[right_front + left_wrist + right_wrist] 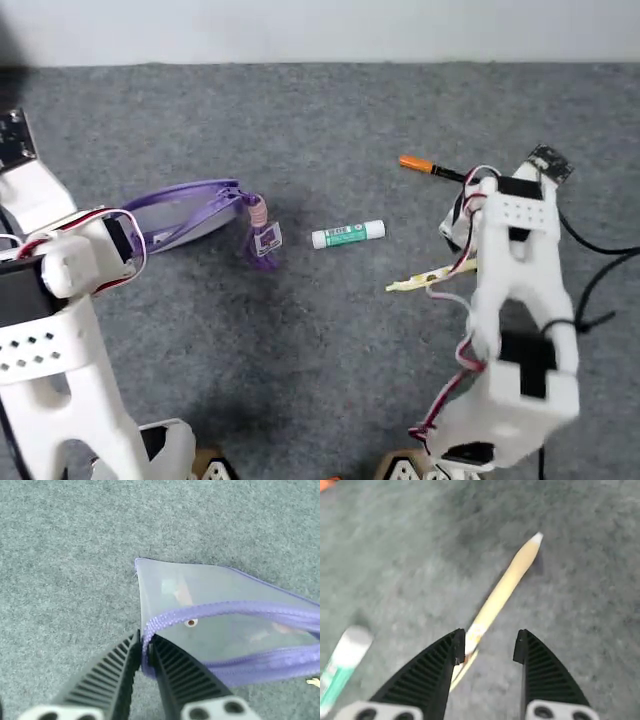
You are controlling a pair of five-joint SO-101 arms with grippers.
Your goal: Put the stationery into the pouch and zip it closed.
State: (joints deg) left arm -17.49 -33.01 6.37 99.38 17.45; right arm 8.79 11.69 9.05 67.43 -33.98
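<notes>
A purple-trimmed translucent pouch (190,215) lies at the left with its zipper mouth (240,611) parted. A pull charm (264,238) hangs at its right end. My left gripper (145,647) is shut on the pouch's (200,595) zipper end, the one away from the charm. A green-and-white glue stick (347,235) lies mid-table. A pale yellow pen (425,279) lies in front of the right arm (510,260). My right gripper (490,639) stands open just over the yellow pen (506,586), one fingertip (458,642) against it. An orange-capped pen (428,167) lies farther back.
Grey carpet-like cloth (330,360) covers the table. The glue stick (342,662) lies off to one side of my right gripper. Cables (600,290) trail at the right edge. The cloth between the pouch and the glue stick is bare.
</notes>
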